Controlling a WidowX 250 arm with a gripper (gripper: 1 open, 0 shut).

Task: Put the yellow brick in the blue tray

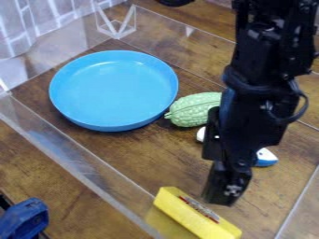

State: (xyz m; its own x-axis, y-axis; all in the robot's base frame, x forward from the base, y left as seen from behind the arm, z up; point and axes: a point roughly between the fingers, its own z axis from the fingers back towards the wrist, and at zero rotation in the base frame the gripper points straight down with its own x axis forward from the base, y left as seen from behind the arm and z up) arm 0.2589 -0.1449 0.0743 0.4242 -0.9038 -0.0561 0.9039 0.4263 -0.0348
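— First, the biggest?
— Wooden surface [75, 177], brown, with darker seams, beneath everything else.
— And on the right?
— Black robot arm [268, 65], reaching down from the top edge, in front of part of the surface.
— Next in size?
— Blue tray [115, 91], round and shallow with a raised rim, lying flat toward the upper left. Nothing visible inside.
— And the yellow brick [193, 217]?
— At the bottom, right of the middle, slanting down to the right, well apart from the tray and outside it. Dark red marking along the upper long side.
— Then?
— Green bumpy gourd [193, 109], just beside the tray's right side, partly behind the arm. Crumpled-looking blue object [22, 219] in the lower left corner. Clear angular stand [116, 21] beyond the tray.
— Smaller still?
— White-and-blue object [264, 157], mostly behind the arm, below the gourd.
— And the gripper [227, 193]?
— Dark, pointing down, just above the brick in view. Released or clenched? Impossible to tell; too dark between the fingers.
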